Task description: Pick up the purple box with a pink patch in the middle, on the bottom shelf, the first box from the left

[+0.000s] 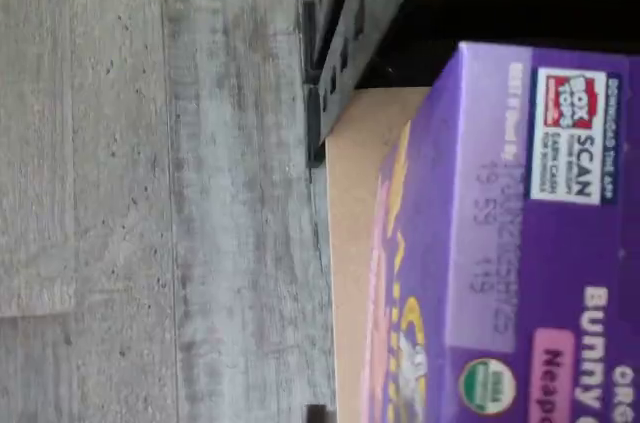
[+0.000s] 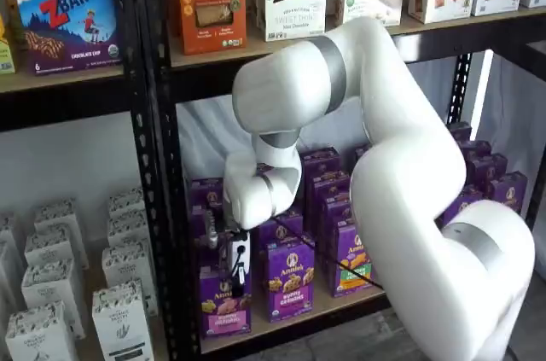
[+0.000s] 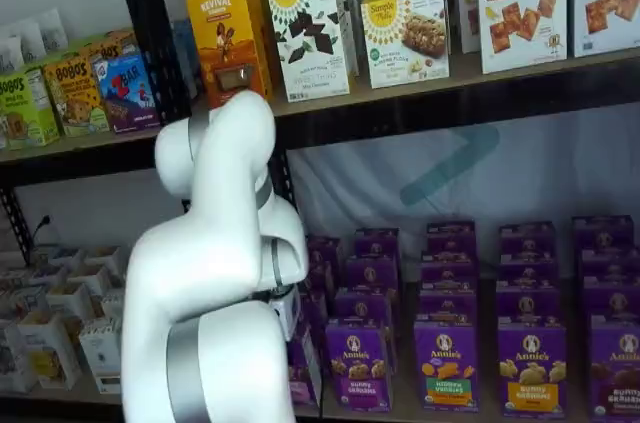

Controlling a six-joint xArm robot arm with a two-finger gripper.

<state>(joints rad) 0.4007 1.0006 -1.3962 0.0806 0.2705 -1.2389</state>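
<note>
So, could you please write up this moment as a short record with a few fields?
target: purple box, front left on the bottom shelf, upright, pink band on its lower front
gripper: gripper down at the box's top; black fingers side-on, so open or shut cannot be told
grip: contact not confirmed; the box stands on the board
wrist view: the box's top panel close up, with the shelf's front corner and the grey floor beside it
neighbour: a Bunny Grahams box beside it

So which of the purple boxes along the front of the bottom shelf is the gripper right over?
The leftmost front one, the purple box with the pink band; the gripper hangs directly in front of it, unlike its neighbours.
</note>
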